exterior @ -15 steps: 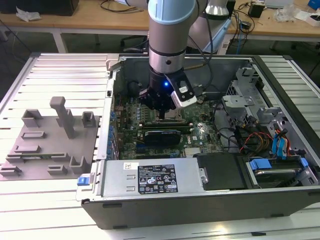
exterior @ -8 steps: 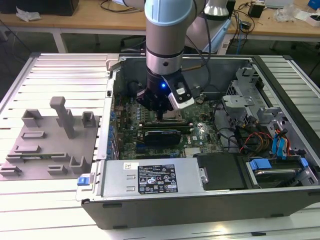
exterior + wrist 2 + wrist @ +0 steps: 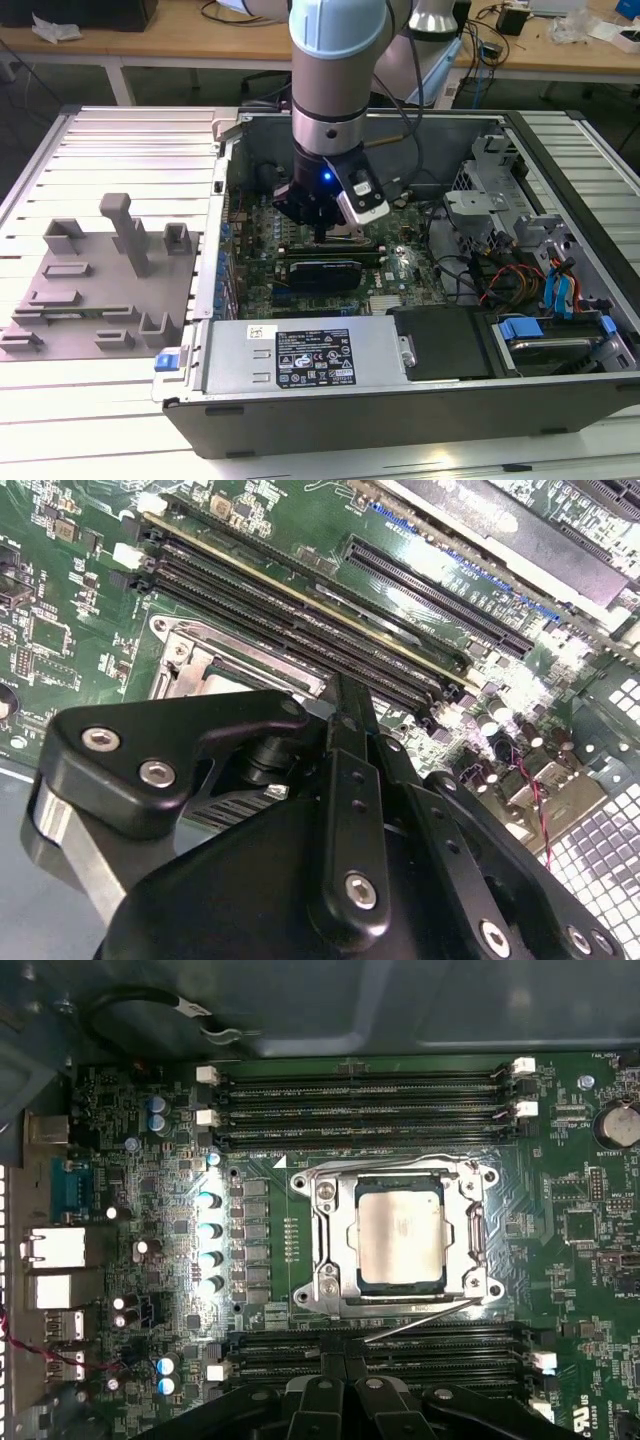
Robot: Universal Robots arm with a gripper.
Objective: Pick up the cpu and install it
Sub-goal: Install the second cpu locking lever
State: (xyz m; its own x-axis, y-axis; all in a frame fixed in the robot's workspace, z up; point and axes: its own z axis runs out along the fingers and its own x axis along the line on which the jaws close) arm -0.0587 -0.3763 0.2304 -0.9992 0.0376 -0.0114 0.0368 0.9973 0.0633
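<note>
Inside its socket frame (image 3: 400,1235), first wrist view shows the cpu (image 3: 400,1234).

Open room lies straight above the cpu (image 3: 400,1237) in its socket frame (image 3: 400,1235); memory slots (image 3: 365,1110) flank both sides, case walls (image 3: 330,122) surround.

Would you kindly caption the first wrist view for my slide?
The cpu sits inside the socket frame on the motherboard, flanked by memory slots.

some print is legible, but not the small print on the power supply's black label (image 3: 313,357).
</note>
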